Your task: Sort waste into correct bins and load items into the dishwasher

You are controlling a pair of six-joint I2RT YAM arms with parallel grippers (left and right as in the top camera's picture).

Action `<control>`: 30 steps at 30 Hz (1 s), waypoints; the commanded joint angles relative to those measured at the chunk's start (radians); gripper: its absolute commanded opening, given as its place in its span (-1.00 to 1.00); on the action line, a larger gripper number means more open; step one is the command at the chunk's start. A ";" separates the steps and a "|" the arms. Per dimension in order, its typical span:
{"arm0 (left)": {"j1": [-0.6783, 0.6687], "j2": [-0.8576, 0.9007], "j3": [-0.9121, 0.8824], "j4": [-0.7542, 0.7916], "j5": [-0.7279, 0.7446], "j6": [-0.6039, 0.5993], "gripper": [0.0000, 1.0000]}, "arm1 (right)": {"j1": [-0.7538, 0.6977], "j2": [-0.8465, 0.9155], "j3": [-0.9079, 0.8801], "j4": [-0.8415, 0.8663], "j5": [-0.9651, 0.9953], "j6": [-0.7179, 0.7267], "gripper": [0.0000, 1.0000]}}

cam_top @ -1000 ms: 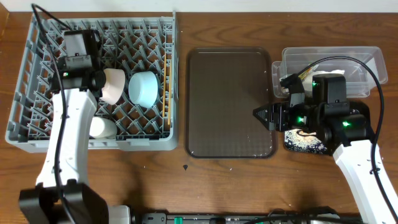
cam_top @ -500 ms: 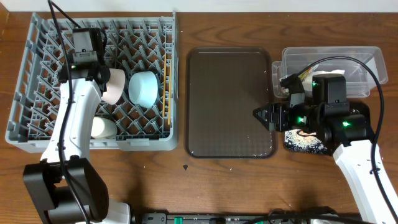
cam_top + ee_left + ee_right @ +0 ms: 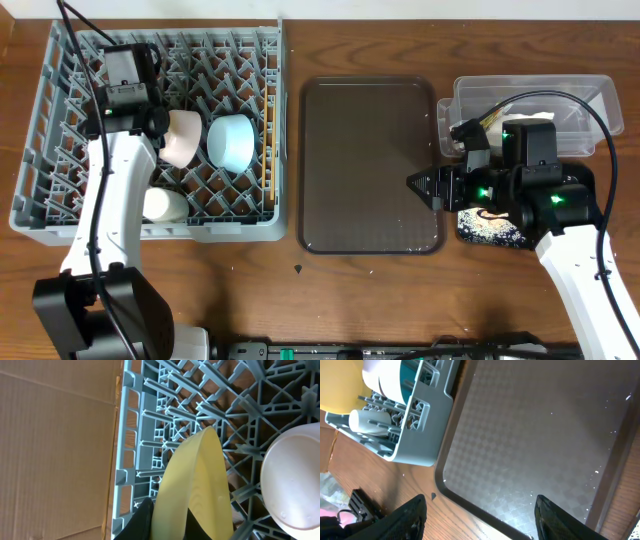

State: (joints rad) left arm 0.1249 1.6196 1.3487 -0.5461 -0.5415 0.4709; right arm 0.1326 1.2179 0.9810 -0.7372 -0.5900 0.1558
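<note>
Standing on edge, the plate (image 3: 192,485) is gripped at its rim by the left claw (image 3: 167,527), whose fingers are closed tight on it, over the far-left part of the dish rack (image 3: 132,450). Its long axis is seen to run straight out from the claw, roughly alongside the rack's outer wall. The upright pegs lie just beyond and beneath it, so a lowering between two rows is judged to be what is called for. The white bowl (image 3: 295,480) is set just beside the plate, apart from it. The plate is thin, smooth and matte yellow; the rack is a hard grey lattice of ribs. The blue bowl (image 3: 232,140), cup (image 3: 165,205) and chopsticks (image 3: 268,150) are already lodged in the rack. The right claw (image 3: 482,520) is spread wide and empty over the brown tray (image 3: 370,165), a shallow pebbled rectangle, well apart from the plate, so the left arm is much the nearer.
</note>
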 commanded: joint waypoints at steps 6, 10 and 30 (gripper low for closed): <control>-0.005 -0.003 0.003 0.011 0.066 -0.024 -0.75 | 0.000 -0.010 0.013 0.000 -0.002 0.008 0.34; -0.005 0.041 0.003 0.025 0.086 -0.024 -0.52 | 0.000 -0.010 0.013 -0.001 -0.002 0.008 0.34; -0.123 -0.192 0.004 -0.050 0.162 -0.215 0.71 | -0.001 -0.010 0.013 -0.011 0.000 0.006 0.32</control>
State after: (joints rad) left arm 0.0296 1.4887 1.3487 -0.5671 -0.4366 0.3111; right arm 0.1326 1.2179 0.9810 -0.7483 -0.5900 0.1558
